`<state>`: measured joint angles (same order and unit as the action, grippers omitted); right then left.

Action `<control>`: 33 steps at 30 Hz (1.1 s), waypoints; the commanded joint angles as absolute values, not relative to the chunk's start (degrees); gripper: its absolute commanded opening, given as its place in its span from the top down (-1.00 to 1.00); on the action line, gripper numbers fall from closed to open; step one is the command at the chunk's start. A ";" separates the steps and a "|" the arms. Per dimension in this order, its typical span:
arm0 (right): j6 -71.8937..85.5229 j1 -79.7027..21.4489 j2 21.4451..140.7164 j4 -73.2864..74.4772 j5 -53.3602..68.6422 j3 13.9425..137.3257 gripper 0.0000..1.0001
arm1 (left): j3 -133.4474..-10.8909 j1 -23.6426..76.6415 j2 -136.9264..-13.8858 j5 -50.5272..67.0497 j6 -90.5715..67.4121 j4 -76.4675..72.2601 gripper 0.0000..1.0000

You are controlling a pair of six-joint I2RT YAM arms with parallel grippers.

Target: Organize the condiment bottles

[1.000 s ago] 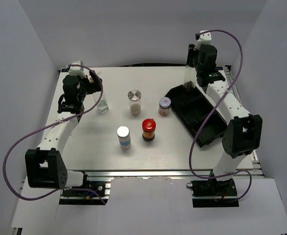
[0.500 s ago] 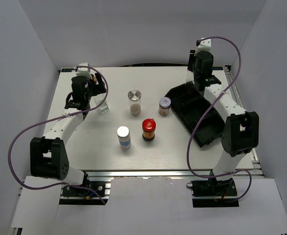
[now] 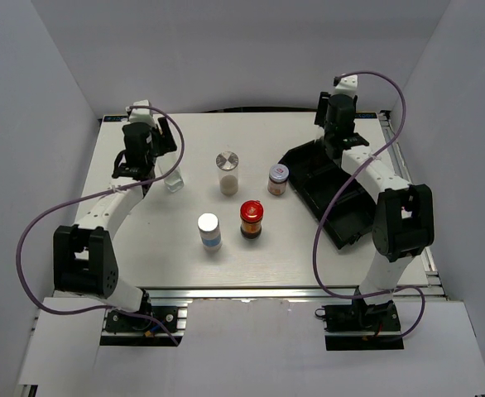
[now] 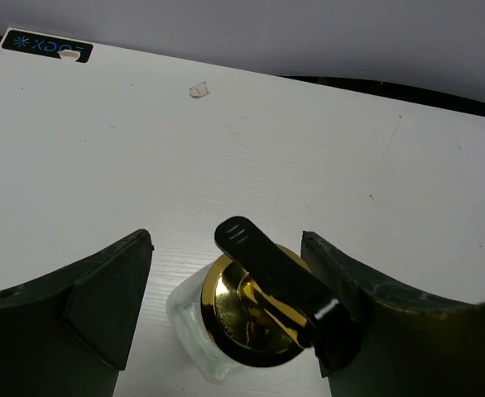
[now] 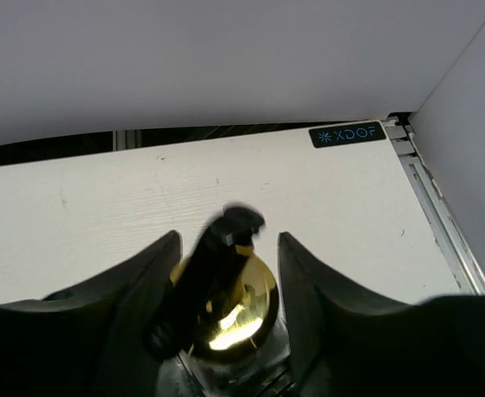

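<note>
The left gripper (image 4: 226,241), wide around the clear pourer bottle (image 4: 242,324), needed to close squarely below the cap; the right gripper (image 5: 228,241) was letting go of the second pourer bottle (image 5: 234,318).

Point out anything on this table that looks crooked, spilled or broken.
The black tray sits skewed to the edges of the table, on the right side. A small scrap lies on the table beyond the glass bottle between the fingers of the left gripper. No bottle is tipped, and no spill shows.
</note>
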<state>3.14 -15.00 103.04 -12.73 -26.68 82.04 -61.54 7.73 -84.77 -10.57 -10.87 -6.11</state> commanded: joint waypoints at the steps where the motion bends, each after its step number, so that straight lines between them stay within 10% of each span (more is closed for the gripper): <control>1: 4.57 -14.94 102.92 -15.47 -28.91 83.85 -0.21 | -64.25 8.00 -85.34 -12.13 -10.90 -6.50 -0.63; 3: 5.44 -14.94 102.39 -14.59 -29.09 83.59 -0.62 | -65.12 8.00 -86.22 -12.92 -10.90 -6.33 -0.55; 17: 4.92 -14.94 91.68 -11.87 -22.51 81.74 -0.78 | -67.94 8.09 -85.52 -9.32 -9.76 -5.01 0.97; 29: -3.86 -15.03 75.07 -13.01 -3.36 74.54 -0.79 | -80.06 9.23 -83.23 -2.90 -6.59 -1.06 1.00; 33: -12.63 -15.03 71.72 -10.56 23.80 73.30 -0.79 | -85.94 10.80 -83.85 6.81 -4.66 1.40 1.00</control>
